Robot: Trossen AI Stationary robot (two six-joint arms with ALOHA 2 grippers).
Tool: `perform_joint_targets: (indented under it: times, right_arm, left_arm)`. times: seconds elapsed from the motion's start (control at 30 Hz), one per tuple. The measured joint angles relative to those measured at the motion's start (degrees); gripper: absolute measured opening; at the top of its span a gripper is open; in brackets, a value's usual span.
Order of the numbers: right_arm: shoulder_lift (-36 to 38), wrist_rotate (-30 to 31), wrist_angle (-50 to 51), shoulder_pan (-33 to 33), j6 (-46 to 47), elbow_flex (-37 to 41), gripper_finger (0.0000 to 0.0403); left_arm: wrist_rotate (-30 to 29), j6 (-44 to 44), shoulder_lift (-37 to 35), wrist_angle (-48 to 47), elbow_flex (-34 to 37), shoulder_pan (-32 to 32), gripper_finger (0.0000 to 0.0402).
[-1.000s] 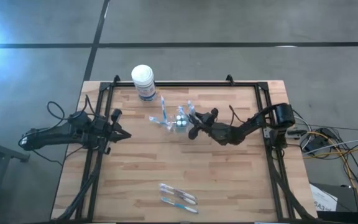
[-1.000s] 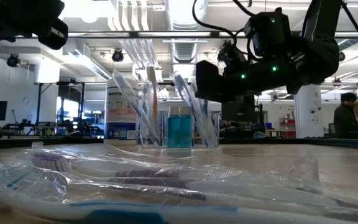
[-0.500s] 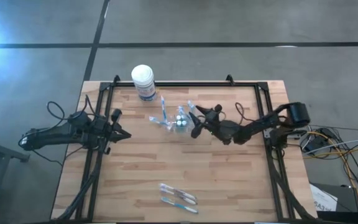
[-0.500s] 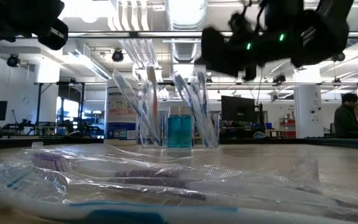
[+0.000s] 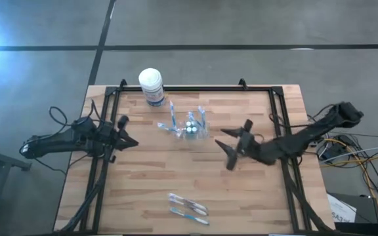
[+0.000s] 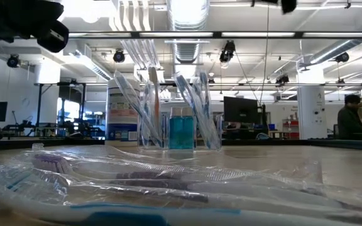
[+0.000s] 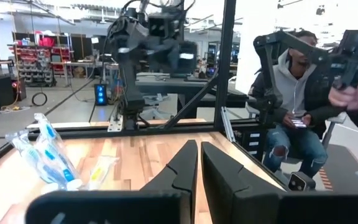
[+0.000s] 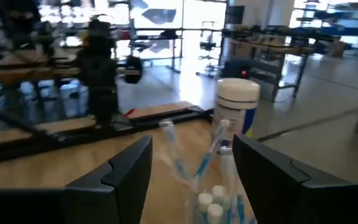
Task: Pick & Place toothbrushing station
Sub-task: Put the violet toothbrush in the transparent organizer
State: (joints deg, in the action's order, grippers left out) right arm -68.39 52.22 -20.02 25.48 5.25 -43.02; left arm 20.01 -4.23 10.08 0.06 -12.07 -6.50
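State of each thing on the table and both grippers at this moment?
clear cup: upright, toothbrushes standing in it
wrapped toothbrushes: lying flat at the near edge
white-lidded tub: upright, lid on
left gripper: shut, empty, at the left side
right gripper: open, empty, clear of the cup

Toothbrushes [image 5: 174, 117] stand in the cup [image 5: 192, 129], near the tub [image 5: 151, 86].
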Motion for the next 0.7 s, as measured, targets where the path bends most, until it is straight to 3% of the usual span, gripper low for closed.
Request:
perform_joint_targets:
  times: [0.17,0.37,0.5,0.7]
  right_arm:
    - [2.6,0.7,9.2,8.9,0.6,-4.1,0.0219]
    - [1.2,4.0,17.4,14.9,9.7,-7.6,0.0219]
    - [-3.8,2.7,23.0,16.3,15.7,-10.7,0.0219]
    - [-14.9,-3.8,30.2,16.3,21.7,-19.2,0.0219]
  left_arm:
    - [0.0,0.0,-0.1,-0.2,-0.9,0.0,0.0026]
    - [-0.1,-0.2,-0.2,-0.1,-1.1,0.0,0.0026]
    - [-0.1,-0.3,-0.2,-0.1,-1.1,0.0,0.0026]
    - [-0.1,-0.4,-0.2,0.4,-1.1,0.0,0.0026]
